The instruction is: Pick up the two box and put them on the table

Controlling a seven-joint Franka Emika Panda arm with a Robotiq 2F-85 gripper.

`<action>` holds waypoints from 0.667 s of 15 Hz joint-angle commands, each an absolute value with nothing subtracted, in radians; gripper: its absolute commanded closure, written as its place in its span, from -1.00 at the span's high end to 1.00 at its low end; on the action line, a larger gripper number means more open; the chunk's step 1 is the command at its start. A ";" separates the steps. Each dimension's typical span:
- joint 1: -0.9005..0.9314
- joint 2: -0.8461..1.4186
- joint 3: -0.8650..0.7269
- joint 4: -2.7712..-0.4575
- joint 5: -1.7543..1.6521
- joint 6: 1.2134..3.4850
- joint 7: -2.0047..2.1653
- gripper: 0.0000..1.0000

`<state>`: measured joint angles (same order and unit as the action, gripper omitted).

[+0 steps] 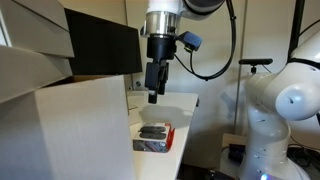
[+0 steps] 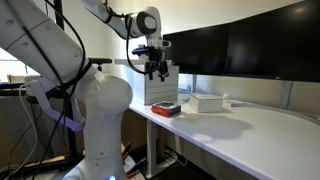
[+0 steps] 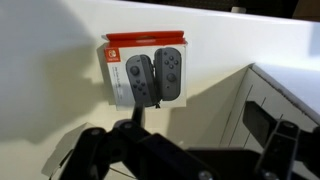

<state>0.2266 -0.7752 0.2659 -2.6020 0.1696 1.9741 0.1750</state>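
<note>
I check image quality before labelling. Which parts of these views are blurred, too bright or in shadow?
Wrist view: the gripper is dark and out of focus, the red-edged box sharp, with soft shadow on the table beside it. In an exterior view the near pale carton looks soft. In an exterior view the white robot body is bright, the monitors nearly featureless black.

The box (image 2: 207, 102) and table (image 2: 262, 130) are white, the controller box (image 2: 166, 109) red-edged grey.
</note>
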 commanded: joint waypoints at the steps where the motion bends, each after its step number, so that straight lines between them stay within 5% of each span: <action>1: 0.241 -0.768 0.271 -2.619 0.187 1.970 0.190 1.00; 10: 0.257 -0.759 0.320 -2.433 0.159 1.975 0.184 1.00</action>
